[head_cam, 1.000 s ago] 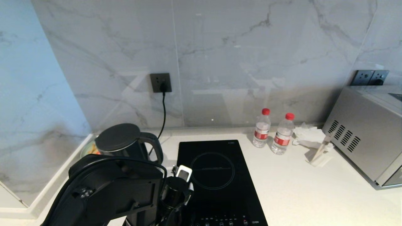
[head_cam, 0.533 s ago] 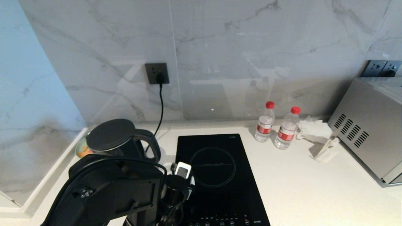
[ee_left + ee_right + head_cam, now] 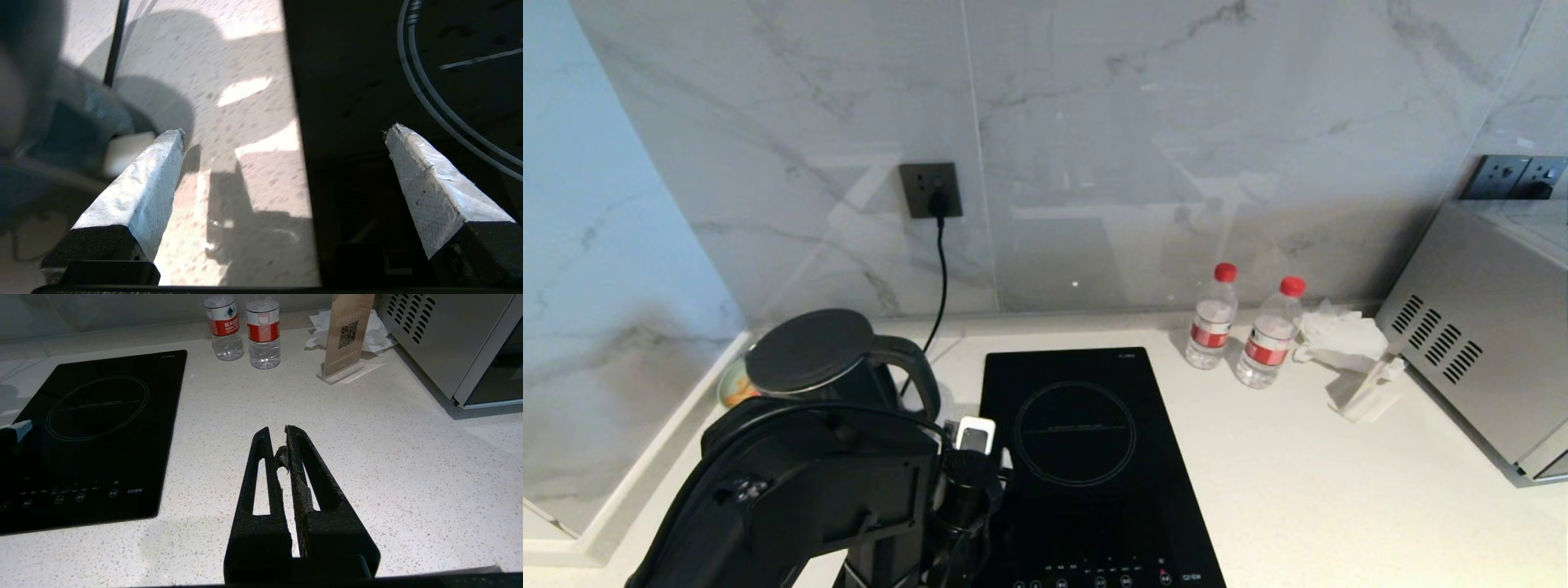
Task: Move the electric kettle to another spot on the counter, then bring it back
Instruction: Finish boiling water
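1. Kettle (image 3: pixel 821 359) stands at the tabletop (image 3: pixel 1339 498) back-left corner, handle toward the hob (image 3: pixel 1086 457).
2. Left end effector (image 3: pixel 282 134) spread wide, empty, near the handle.
3. Right end effector (image 3: pixel 284 445) clenched, idle.
4. Risk: the plugged cord (image 3: pixel 941 278) behind could snag; an off-centre grip could tip the kettle.

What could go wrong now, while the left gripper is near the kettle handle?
1. The left gripper is open, low beside the electric kettle handle; a misaligned approach could push the kettle instead of gripping it.
2. The black cord runs from the wall socket down behind the kettle; it might catch when the kettle moves.
3. The hob lies close on the counter; the kettle could knock it.
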Robot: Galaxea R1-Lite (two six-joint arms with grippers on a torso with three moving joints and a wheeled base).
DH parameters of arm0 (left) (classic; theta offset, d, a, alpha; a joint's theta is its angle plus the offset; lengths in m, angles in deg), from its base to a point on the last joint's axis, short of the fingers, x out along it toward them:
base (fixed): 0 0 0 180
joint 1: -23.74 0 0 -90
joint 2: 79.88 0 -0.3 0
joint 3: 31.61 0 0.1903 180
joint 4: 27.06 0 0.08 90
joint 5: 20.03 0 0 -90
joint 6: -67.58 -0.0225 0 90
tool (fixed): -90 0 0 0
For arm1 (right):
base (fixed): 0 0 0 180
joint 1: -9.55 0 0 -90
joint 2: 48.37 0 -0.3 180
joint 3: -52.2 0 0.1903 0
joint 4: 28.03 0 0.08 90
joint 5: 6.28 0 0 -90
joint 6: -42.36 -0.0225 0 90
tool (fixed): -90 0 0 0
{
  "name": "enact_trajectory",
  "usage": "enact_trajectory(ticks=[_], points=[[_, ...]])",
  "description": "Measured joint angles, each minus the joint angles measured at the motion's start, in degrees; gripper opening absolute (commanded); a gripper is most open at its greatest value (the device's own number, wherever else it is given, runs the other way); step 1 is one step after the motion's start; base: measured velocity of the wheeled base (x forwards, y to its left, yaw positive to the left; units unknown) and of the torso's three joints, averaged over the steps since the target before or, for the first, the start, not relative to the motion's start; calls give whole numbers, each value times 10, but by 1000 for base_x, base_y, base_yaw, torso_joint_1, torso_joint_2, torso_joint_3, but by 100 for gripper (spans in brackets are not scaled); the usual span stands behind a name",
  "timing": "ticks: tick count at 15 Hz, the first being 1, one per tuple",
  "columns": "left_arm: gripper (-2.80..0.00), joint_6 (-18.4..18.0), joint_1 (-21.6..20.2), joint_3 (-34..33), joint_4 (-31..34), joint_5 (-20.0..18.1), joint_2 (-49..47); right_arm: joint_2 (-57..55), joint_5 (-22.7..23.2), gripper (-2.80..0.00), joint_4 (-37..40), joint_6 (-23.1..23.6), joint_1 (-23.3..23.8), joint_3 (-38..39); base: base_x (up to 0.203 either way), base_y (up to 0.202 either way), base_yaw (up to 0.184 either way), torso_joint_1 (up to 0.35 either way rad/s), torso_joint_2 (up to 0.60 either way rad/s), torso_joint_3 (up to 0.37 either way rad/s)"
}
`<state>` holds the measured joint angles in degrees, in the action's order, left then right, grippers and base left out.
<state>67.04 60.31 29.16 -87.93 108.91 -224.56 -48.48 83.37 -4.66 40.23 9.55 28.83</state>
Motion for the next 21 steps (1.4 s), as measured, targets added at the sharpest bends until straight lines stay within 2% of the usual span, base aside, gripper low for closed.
enact_trajectory(ticks=[6, 12, 16, 21], points=[[0, 11, 9, -9, -21, 0, 0, 0, 0, -280, 0, 0, 0, 0, 0, 0, 0, 0, 0, 0], [0, 11, 42, -26, -29, -2, 1, 0, 0, -280, 0, 0, 0, 0, 0, 0, 0, 0, 0, 0], [0, 9, 37, -11, -28, 0, -1, 0, 0, -280, 0, 0, 0, 0, 0, 0, 0, 0, 0, 0], [0, 12, 11, 5, -28, 2, 2, 0, 0, -280, 0, 0, 0, 0, 0, 0, 0, 0, 0, 0]])
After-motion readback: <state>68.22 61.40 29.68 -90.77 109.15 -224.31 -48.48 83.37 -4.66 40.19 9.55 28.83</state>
